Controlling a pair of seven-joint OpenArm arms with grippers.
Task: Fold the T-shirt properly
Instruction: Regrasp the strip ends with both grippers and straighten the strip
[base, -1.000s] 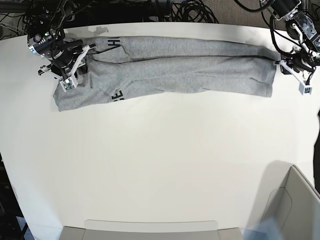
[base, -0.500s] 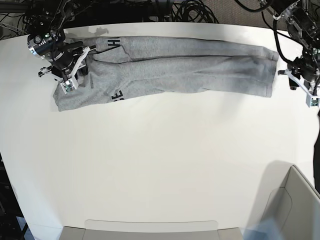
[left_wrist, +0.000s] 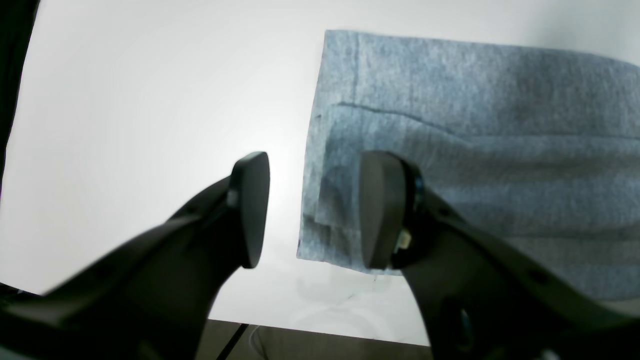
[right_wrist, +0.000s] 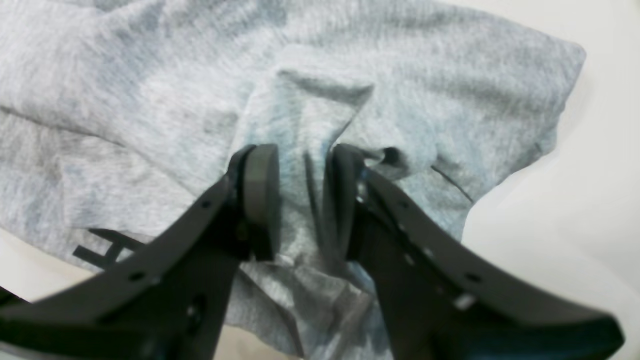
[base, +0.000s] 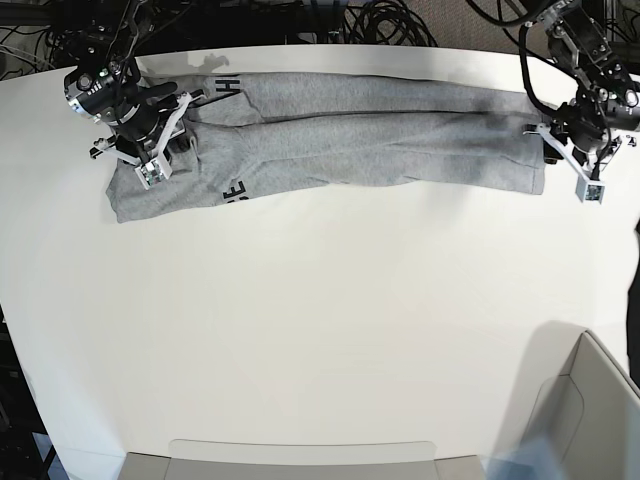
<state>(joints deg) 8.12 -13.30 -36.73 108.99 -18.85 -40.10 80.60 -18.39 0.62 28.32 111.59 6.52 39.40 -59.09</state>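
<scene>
- Moved back against T-shirt (base: 350, 135) hem: left gripper (left_wrist: 310, 210), jaws wide, empty.
- Right gripper (right_wrist: 300, 200) pinching a collar-end ridge.
- Best: both ends gripped evenly, folded across.

A white table (base: 320, 330) with a grey bin (base: 590, 410) at its corner and black cables (base: 380, 20) behind.

Robotics lab, white table (base: 320, 330), tangled black cables (base: 380, 22) behind it, two arms
</scene>
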